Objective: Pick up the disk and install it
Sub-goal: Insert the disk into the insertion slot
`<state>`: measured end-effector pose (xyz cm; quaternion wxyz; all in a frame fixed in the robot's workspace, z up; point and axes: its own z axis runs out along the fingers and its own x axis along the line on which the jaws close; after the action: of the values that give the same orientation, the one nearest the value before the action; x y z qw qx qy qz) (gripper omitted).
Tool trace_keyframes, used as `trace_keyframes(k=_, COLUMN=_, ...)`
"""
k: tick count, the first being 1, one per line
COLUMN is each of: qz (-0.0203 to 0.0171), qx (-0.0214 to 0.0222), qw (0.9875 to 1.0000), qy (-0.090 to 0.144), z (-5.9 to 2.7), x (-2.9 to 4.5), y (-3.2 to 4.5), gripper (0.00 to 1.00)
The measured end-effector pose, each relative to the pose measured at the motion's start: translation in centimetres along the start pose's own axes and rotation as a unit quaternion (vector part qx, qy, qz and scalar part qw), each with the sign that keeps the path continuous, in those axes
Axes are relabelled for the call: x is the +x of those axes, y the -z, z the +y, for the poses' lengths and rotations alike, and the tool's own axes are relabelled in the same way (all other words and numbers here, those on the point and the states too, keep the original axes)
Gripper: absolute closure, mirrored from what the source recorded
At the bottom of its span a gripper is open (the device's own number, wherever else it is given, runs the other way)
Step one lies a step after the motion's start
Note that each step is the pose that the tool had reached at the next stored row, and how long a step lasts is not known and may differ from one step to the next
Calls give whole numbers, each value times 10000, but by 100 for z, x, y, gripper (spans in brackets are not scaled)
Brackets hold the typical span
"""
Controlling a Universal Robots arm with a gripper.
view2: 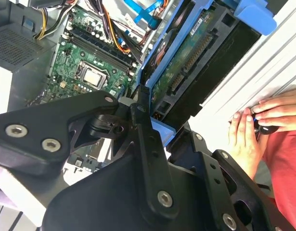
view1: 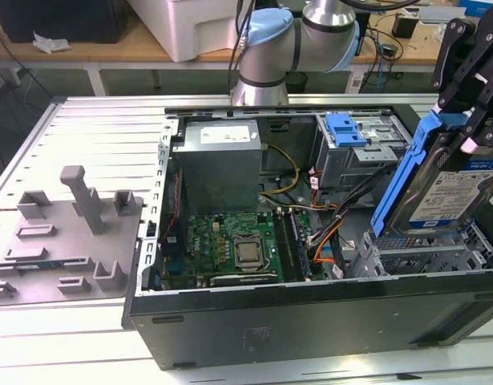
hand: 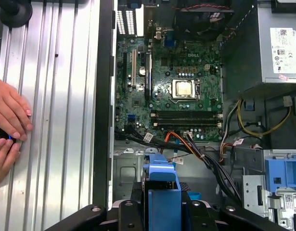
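Note:
In the exterior view the disk (view1: 448, 191) hangs tilted at the right, a silver drive with a white-and-blue label in a blue carrier bracket (view1: 402, 168). My gripper (view1: 473, 120) is shut on its upper end and holds it just above the drive cage (view1: 422, 258) at the front right of the open computer case (view1: 310, 321). The second wrist view looks along the disk (view2: 186, 60), showing its green circuit side, with the gripper (view2: 150, 122) clamped at the bracket's end. The first wrist view has the bracket's blue edge (hand: 161, 190) between the black fingers (hand: 131, 211).
Inside the case lie the motherboard (view1: 230, 241), the power supply (view1: 222, 156), cable bundles (view1: 326, 233) and a second blue carrier (view1: 346, 128) at the back. A grey fixture (view1: 70, 228) sits at the exterior view's left. A person's hands (hand: 8, 122) rest on the ribbed table beside the case.

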<state>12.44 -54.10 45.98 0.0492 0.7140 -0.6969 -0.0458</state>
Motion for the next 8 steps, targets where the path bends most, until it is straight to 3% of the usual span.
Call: trace_keyframes(k=8, qz=2, qx=-6, qw=10000, qy=10, z=-11, x=0, y=-13, gripper=63)
